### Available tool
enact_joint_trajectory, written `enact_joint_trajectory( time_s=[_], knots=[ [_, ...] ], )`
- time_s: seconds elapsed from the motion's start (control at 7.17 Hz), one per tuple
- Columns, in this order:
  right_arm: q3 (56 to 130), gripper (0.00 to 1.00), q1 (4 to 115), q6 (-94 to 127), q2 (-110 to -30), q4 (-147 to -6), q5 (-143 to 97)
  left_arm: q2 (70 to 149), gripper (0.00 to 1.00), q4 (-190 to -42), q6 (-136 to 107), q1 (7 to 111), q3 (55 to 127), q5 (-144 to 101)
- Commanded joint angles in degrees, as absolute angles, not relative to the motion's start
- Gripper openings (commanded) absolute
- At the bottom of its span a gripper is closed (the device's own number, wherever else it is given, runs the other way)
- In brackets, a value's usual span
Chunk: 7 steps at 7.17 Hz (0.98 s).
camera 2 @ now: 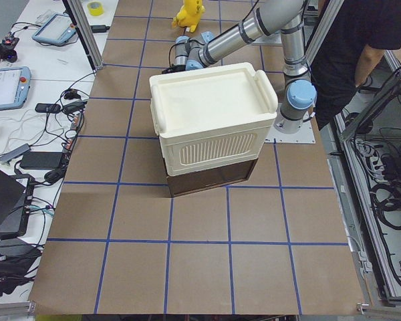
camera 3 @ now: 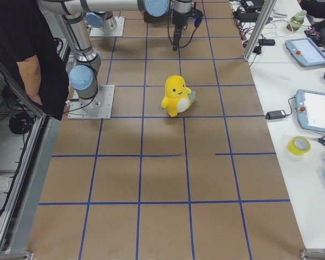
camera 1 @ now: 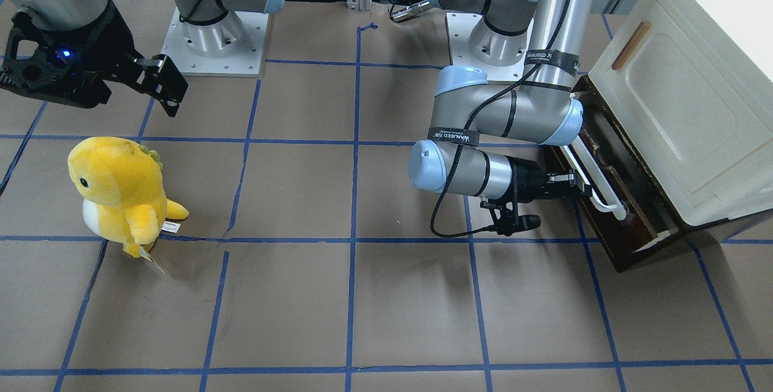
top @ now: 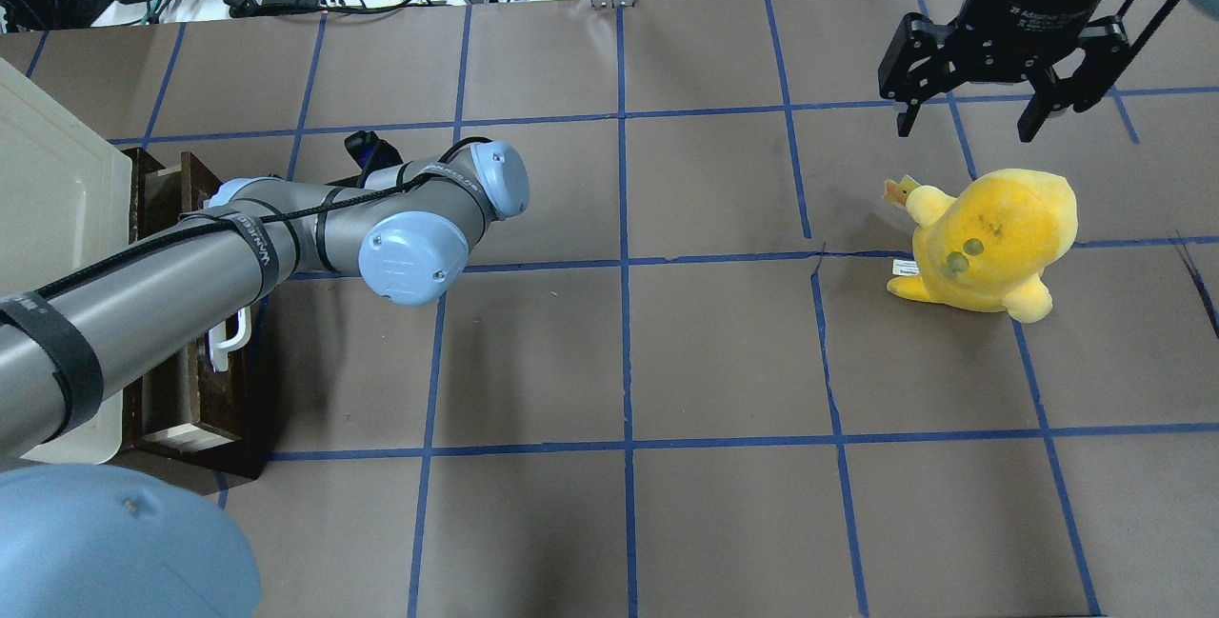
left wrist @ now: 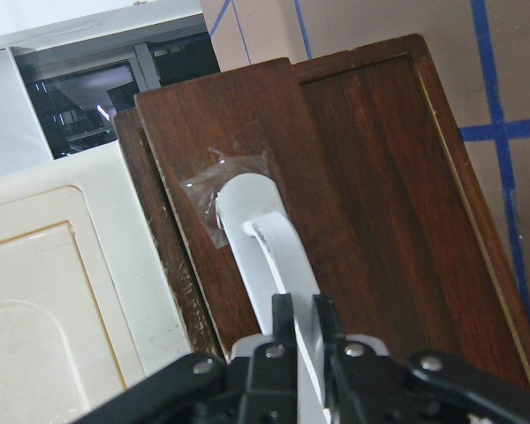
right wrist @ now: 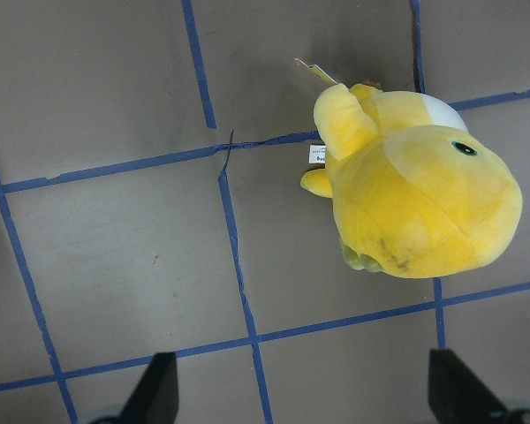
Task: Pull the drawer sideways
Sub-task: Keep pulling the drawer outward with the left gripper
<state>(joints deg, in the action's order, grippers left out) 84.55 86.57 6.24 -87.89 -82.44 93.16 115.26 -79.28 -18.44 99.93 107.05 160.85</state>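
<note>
The drawer (camera 1: 613,214) has a dark brown front and a long white bar handle (camera 1: 595,183). It sits under the cream cabinet (camera 1: 676,96) and stands a little way out. My left gripper (camera 1: 581,187) is shut on the handle. In the left wrist view the fingers (left wrist: 283,320) clamp the white bar (left wrist: 267,243) against the brown front (left wrist: 380,177). From overhead the left arm hides that gripper; the drawer (top: 195,389) and handle (top: 233,337) show below it. My right gripper (top: 962,118) is open and empty, up above the table behind the plush.
A yellow plush toy (camera 1: 118,192) stands far from the drawer, on the robot's right side; it also shows in the right wrist view (right wrist: 415,203). The cabinet door has a small wooden handle (camera 1: 630,46). A person stands near the robot's base (camera 2: 351,47).
</note>
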Motion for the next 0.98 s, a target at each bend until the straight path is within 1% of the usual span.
enact_joint_trajectory(
  time_s=[0.0, 0.14, 0.28, 0.56, 0.84],
  knots=[
    [84.55, 1.00, 86.57, 6.24, -87.89, -82.44, 93.16, 115.40, 0.37, -79.19, -18.63, 99.93, 107.05, 160.84],
    [84.55, 1.00, 86.57, 6.24, -87.89, -82.44, 93.16, 115.92, 0.65, -78.93, -19.76, 99.93, 106.96, 161.10],
    [84.55, 1.00, 86.57, 6.24, -87.89, -82.44, 93.16, 116.10, 0.93, -75.01, -20.82, 100.02, 106.79, 161.02],
    [84.55, 1.00, 86.48, 6.24, -87.89, -82.44, 93.16, 115.84, 1.00, -74.36, -21.96, 101.51, 107.05, 160.23],
    [84.55, 1.00, 86.57, 6.24, -87.89, -82.35, 93.16, 114.18, 1.00, -75.14, -22.41, 101.60, 108.27, 157.85]
  ],
)
